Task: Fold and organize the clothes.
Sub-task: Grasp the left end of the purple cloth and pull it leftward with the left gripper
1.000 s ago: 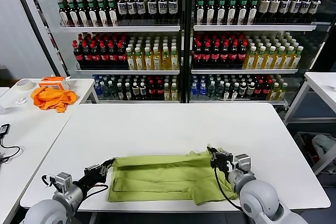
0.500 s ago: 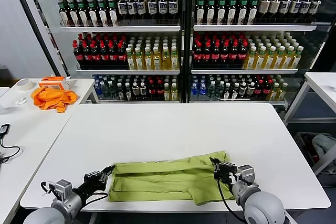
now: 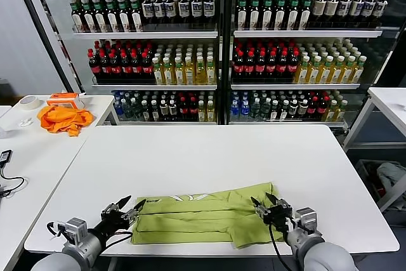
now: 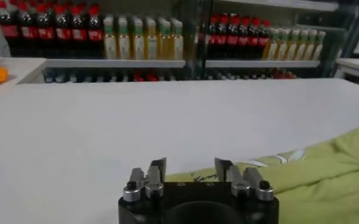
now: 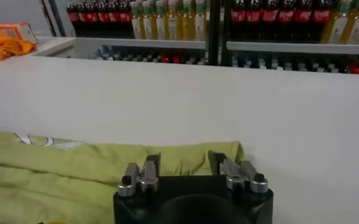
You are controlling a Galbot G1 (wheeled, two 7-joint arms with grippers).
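Left gripper [image 3: 125, 206] at T-shirt's left edge, jaws spread, holding nothing. Lime yellow-green T-shirt [image 3: 203, 217] lies folded into long band along near edge of white tabletop [image 3: 209, 153], white lettering peeking at top fold. Right gripper [image 3: 265, 202] at right end, jaws apart, empty.

Beyond the white tabletop [image 3: 209, 150], shelves [image 3: 219, 33] of bottled drinks fill twelve o'clock; at ten o'clock, an orange cloth [image 3: 62, 118] (crumpled) beside a tape roll [image 3: 28, 101].
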